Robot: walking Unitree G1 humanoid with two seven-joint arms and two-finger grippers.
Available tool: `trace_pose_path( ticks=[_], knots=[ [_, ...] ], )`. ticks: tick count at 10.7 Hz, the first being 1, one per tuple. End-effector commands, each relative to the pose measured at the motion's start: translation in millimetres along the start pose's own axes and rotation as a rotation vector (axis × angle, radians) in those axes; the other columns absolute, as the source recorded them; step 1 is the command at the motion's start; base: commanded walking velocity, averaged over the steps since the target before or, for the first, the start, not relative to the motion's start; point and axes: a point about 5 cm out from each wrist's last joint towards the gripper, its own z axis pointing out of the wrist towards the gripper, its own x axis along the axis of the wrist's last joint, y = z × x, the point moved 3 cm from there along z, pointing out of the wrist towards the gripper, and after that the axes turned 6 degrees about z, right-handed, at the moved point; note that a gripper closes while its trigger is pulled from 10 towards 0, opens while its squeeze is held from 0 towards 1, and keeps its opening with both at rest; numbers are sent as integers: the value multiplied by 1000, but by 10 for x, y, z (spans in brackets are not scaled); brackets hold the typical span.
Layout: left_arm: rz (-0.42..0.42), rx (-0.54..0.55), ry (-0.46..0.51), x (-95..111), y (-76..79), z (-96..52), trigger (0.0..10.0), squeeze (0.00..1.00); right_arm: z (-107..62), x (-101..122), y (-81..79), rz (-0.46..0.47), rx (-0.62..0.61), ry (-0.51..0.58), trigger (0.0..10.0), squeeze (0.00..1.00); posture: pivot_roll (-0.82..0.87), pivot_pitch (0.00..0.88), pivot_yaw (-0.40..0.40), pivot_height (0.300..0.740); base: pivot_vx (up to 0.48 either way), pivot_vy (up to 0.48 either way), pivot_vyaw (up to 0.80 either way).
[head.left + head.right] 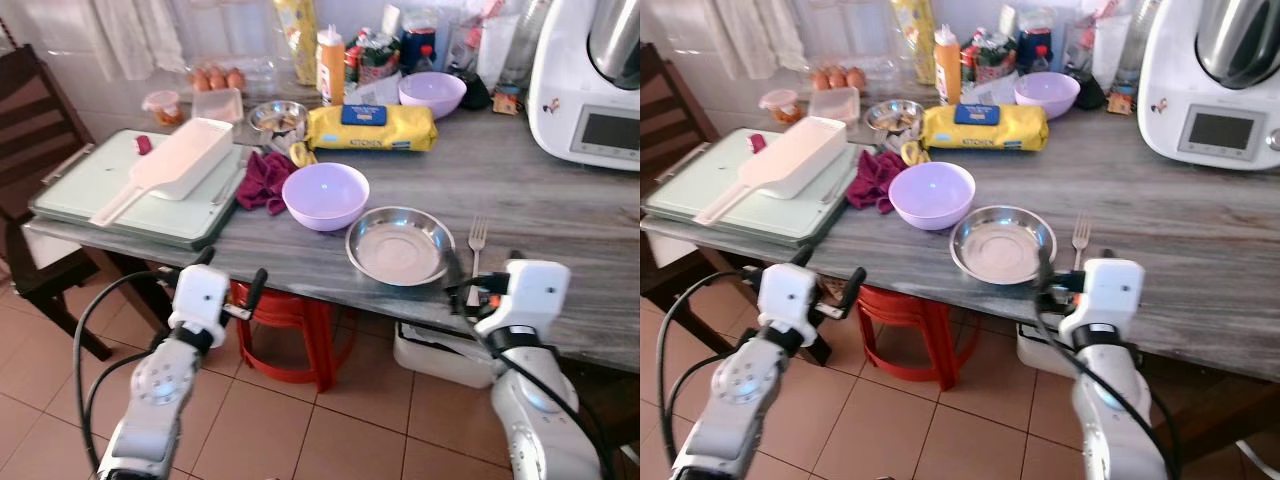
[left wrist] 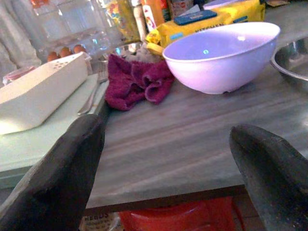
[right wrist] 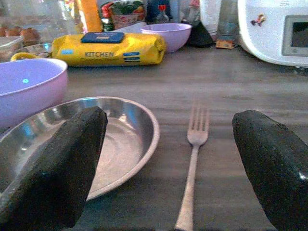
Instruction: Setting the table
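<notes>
On my feed a yellow kitchen pack (image 1: pixel 371 128) lay across the back of the surface (image 1: pixel 560 205), with a white appliance (image 1: pixel 590 80) at the far right. A crumpled maroon cloth (image 1: pixel 263 183) sat beside a pale green tray (image 1: pixel 90 190) carrying a white scoop (image 1: pixel 170 165). Eggs (image 1: pixel 217 78) stood behind, and a red stool (image 1: pixel 290 325) was below.

Table top (image 3: pixel 250 91): grey wood-grain, matt, streaky.
Plate (image 3: pixel 130 139), under the right gripper's (image 3: pixel 168 163) near finger: polished metal, mirror rim, duller centre.
Fork (image 3: pixel 192 159), between its wide-apart fingers: brushed metal, satin sheen.
Bowl (image 2: pixel 226 55), ahead of the left gripper's (image 2: pixel 168 163) spread fingers: lilac plastic, smooth, glossy highlight.
Cloth (image 2: pixel 137 82) beside it: maroon terry, rough, crumpled.
Yellow pack (image 3: pixel 110 48) beyond: shiny plastic film, creased.
Finger pads (image 3: pixel 67 168): black, matt, fine-grained rubber look.
</notes>
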Motion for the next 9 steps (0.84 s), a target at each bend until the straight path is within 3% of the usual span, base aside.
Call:
trace_pose_path(
  ticks=[1,3,6,8,9],
  knots=[
    [13,1,-15,-22,37,33,10000,0,8,-44,38,-8,-20,-14,10000,0,-69,54,88,740,0,0,0],
    [-18,-16,-23,-20,136,63,10000,0,37,-82,92,-30,-77,-38,10000,0,-102,47,37,740,0,0,0],
    [-57,-6,-37,-39,210,146,10000,0,80,-156,48,-78,-23,-43,10000,0,-110,52,37,740,0,0,0],
    [-100,36,-31,-6,250,139,10000,0,126,-97,6,-49,19,-38,10000,0,-119,54,57,740,0,0,0],
    [-81,10,-20,-5,310,150,10000,0,152,-39,16,-36,-1,-5,10000,0,-135,34,39,740,0,0,0]
  ],
)
